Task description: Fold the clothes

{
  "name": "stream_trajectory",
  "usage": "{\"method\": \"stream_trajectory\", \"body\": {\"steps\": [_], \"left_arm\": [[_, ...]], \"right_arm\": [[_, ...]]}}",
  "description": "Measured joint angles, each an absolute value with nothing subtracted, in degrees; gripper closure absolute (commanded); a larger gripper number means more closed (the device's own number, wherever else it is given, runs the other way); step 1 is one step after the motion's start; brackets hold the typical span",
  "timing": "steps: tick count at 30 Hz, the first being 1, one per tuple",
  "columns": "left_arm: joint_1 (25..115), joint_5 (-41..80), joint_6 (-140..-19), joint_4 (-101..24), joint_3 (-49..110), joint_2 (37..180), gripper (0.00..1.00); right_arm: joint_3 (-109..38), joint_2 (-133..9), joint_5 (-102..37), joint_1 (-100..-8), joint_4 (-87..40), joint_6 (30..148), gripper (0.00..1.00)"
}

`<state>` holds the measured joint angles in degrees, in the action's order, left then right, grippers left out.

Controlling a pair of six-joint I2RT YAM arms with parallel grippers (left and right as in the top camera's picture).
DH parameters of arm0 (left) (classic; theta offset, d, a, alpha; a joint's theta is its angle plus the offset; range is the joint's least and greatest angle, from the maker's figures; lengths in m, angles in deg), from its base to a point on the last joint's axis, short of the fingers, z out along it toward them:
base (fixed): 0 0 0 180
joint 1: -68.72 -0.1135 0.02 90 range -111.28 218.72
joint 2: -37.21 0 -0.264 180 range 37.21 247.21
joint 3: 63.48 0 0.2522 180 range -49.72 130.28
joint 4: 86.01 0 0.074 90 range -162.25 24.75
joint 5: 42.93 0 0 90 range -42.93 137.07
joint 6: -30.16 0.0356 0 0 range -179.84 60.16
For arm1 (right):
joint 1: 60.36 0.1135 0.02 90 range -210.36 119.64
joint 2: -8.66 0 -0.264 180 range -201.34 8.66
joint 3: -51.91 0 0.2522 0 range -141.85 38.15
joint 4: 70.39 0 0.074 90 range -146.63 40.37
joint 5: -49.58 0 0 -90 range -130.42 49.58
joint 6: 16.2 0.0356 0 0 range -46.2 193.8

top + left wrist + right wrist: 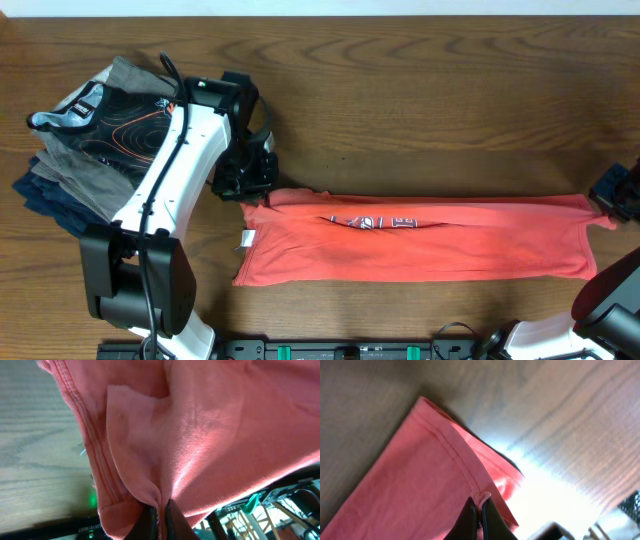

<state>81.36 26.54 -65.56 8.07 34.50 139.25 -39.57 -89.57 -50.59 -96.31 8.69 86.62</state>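
Desk: dark wood-grain top (420, 90), pale wall strip along the far edge.
T-shirt: coral-red T-shirt (420, 245) lay across the middle and right of the desk as one long band, running left to right, near the front edge.
Fold: top layer was doubled over along the length; a strip of white lettering (385, 221) showed through the slit between the layers.
Label: small white tag (246, 237) stuck out at the shirt's left end.
Left tool: left tool (245, 180) was at the far-left corner of the shirt, clenched on it; wrist view showed the fingers (145, 522) pinching a gathered ridge of red cloth beside a stitched hem.
Right tool: right tool (612, 200) was at the far-right corner, clenched on the hem; wrist view showed a small nub of fabric caught between the fingers (469, 519), with the stitched seam running off up-left.
Tension: the band looked pulled fairly straight between the two tools, with slight wrinkles along the slit.
Pile: stack of other garments (70, 160) sat at far left, well apart from the shirt. Black one with orange contour lines (125, 120) was on top, grey and navy below.
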Motion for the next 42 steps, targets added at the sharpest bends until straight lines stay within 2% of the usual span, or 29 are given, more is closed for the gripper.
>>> {"method": "stream_trajectory", "body": {"steps": [13, 14, 15, 16, 17, 18, 19, 28, 35, 42], "left_arm": [[81.4, 26.9, -65.5, 7.2, 25.1, 139.2, 0.94], [81.4, 26.9, -65.5, 7.2, 24.8, 139.2, 0.94], [81.4, 26.9, -65.5, 7.3, 24.3, 139.2, 0.9], [81.4, 26.9, -65.5, 7.4, 23.9, 139.2, 0.67], [81.4, 27.0, -65.1, 7.5, 23.6, 139.2, 0.48], [81.4, 27.2, -65.2, 7.9, 23.3, 139.2, 0.38], [81.4, 27.4, -65.1, 8.3, 23.1, 139.2, 0.38], [81.4, 27.8, -65.1, 8.5, 22.9, 139.2, 0.38], [81.6, 26.7, -65.1, 4.6, 22.8, 139.2, 0.38], [82.1, 26.2, -65.1, 2.0, 22.8, 139.2, 0.4]], "right_arm": [[-33.4, -89.6, -50.9, -96.7, 7.4, 87.2, 0.98], [-33.3, -89.6, -51.0, -96.7, 7.4, 87.3, 0.91], [-33.2, -89.6, -50.9, -96.7, 7.3, 87.6, 0.64], [-33.2, -89.6, -51.0, -96.7, 7.2, 87.7, 0.43], [-33.2, -89.6, -51.2, -96.7, 7.2, 87.7, 0.3], [-33.2, -89.6, -51.3, -96.8, 7.2, 87.7, 0.22], [-33.2, -89.6, -51.5, -96.8, 7.2, 87.8, 0.18], [-33.2, -89.6, -51.3, -96.8, 6.0, 87.0, 0.07], [-32.5, -89.6, -49.6, -96.8, 3.3, 83.2, 0.07], [-25.8, -89.6, -45.7, -96.8, -3.5, 75.5, 0.09]]}}
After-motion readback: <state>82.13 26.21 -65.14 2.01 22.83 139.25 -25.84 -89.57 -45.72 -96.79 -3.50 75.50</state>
